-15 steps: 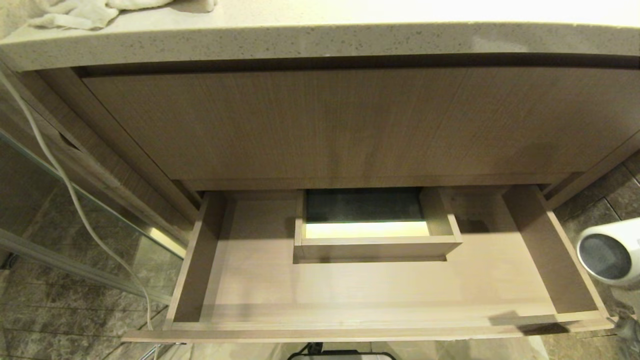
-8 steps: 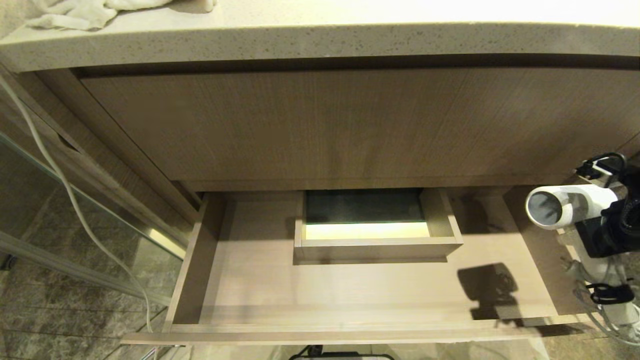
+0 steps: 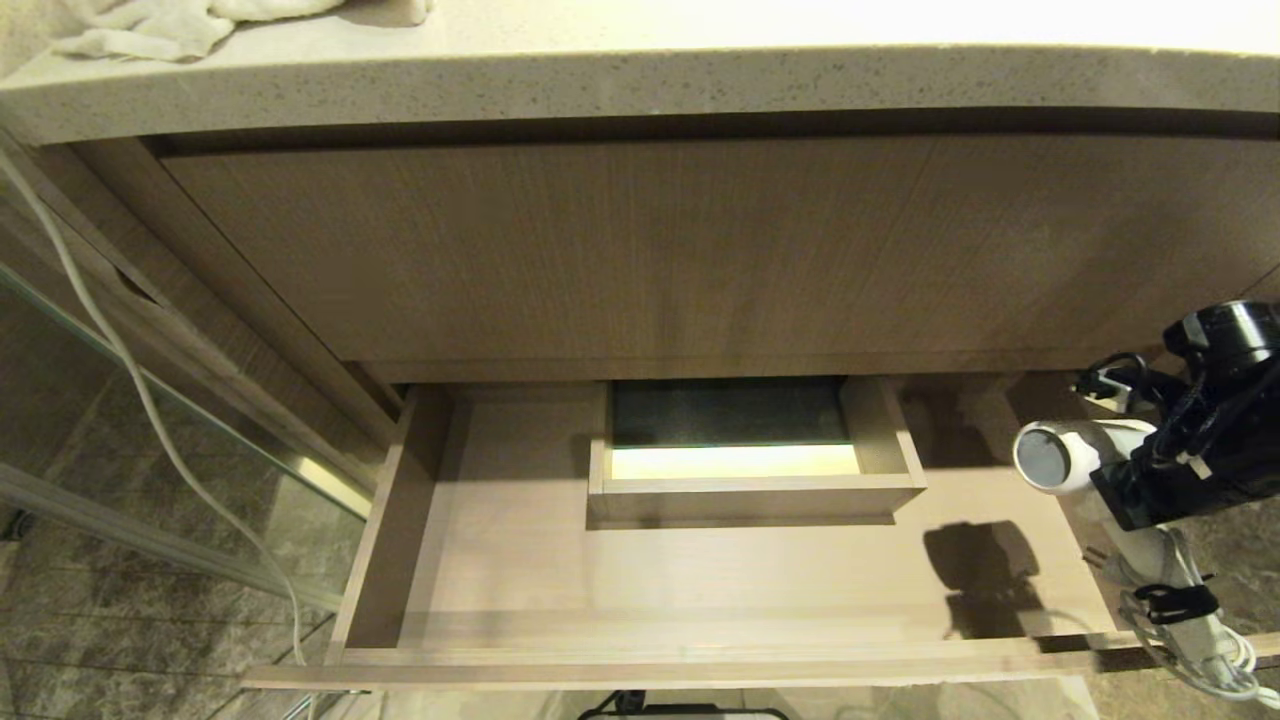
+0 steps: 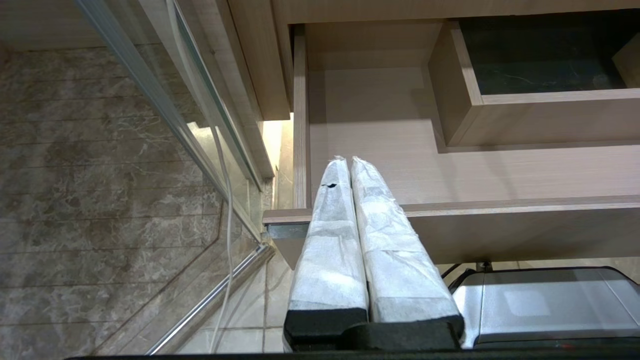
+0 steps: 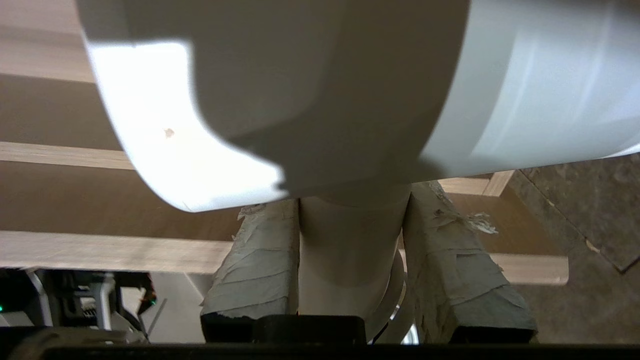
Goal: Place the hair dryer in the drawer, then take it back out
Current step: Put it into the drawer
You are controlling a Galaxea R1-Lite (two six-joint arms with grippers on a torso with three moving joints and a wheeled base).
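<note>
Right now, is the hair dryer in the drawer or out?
Out. The right gripper holds the hair dryer by its handle above the drawer's right end.

Hair dryer [image 3: 1075, 455] above drawer [image 3: 700, 580] right end; boxed cutout [image 3: 750, 490] centre.

It looked like a home or hotel bathroom. A speckled stone countertop [image 3: 640, 85] ran across twelve o'clock, with a crumpled white towel [image 3: 180, 25] lying at eleven. Below it was a wood-grain vanity whose open drawer [image 3: 700, 580] had a boxed cutout [image 3: 745, 470] at its centre. Dark marbled floor tiles [image 3: 120, 650] and a glass panel [image 3: 180, 440] stood at eight o'clock.
</note>
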